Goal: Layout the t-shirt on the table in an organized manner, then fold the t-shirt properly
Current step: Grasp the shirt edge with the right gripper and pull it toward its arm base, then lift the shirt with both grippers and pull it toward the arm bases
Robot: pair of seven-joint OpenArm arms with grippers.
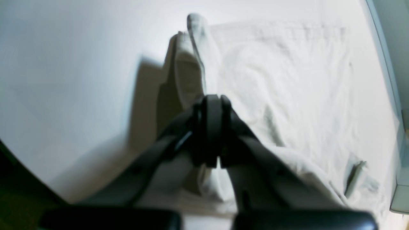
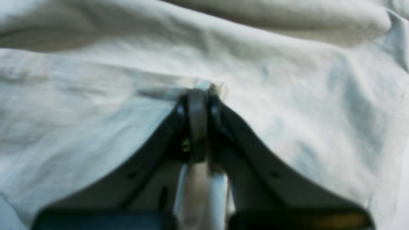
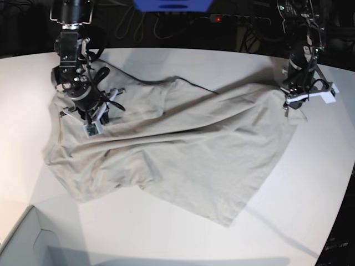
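Both arms reach down — left gripper [image 1: 213, 131] and right gripper [image 2: 199, 105] each clenched on the t-shirt [image 3: 183, 149].

Gripper: the right gripper [image 2: 202, 95] sits low in the middle, dark jaws pressed together on a small pinch of cloth.
Shirt: the shirt [image 2: 287, 105] fills nearly the whole view, pale beige-grey, creased and blurred.
Fold: a thick rolled fold [image 2: 287, 16] runs across the top.
Pinch: a pale strip of cloth shows between the jaw arms below the tips.
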